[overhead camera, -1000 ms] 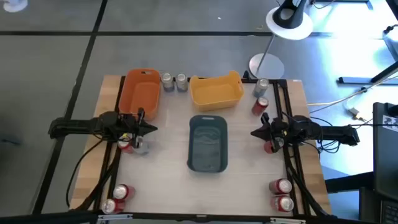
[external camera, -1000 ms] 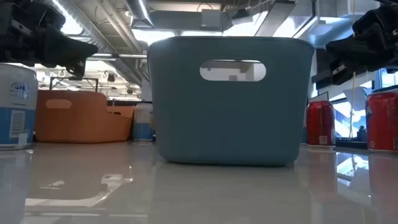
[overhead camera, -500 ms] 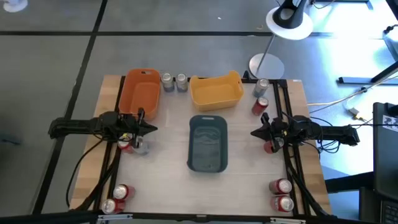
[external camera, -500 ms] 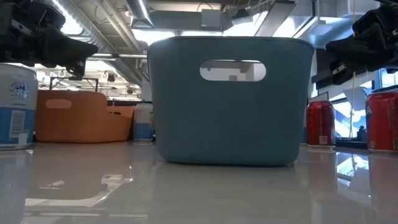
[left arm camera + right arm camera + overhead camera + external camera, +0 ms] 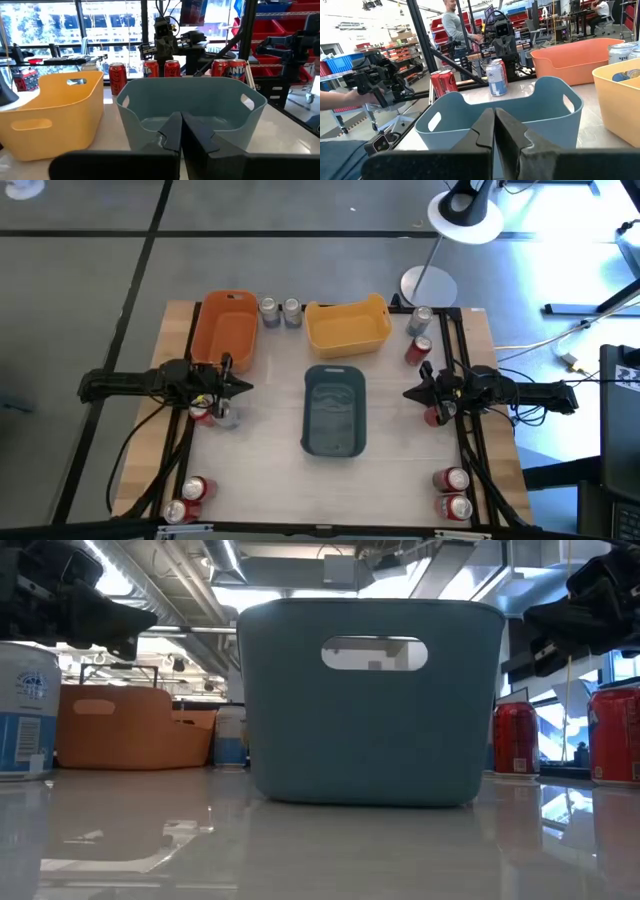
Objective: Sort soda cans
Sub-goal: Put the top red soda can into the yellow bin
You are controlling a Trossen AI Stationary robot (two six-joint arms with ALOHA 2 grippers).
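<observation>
Red can [image 5: 434,416] half hidden under right gripper [image 5: 409,393]

This was a robotics lab set inside a large industrial workshop. The table [image 5: 260,470] stood on a grey concrete floor [image 5: 80,290] marked with dark lines, and a white lamp [image 5: 464,210] on a round base leaned over its far edge. Overhead ran exposed ducts and pipes [image 5: 190,570] under strip lighting. Along one side stood metal shelving loaded with red storage bins [image 5: 280,35], and more red and blue bins [image 5: 340,62] filled racks on the other side. A wall of big windows [image 5: 65,25] let in daylight. A person [image 5: 454,30] stood at a workbench farther back among more equipment.
</observation>
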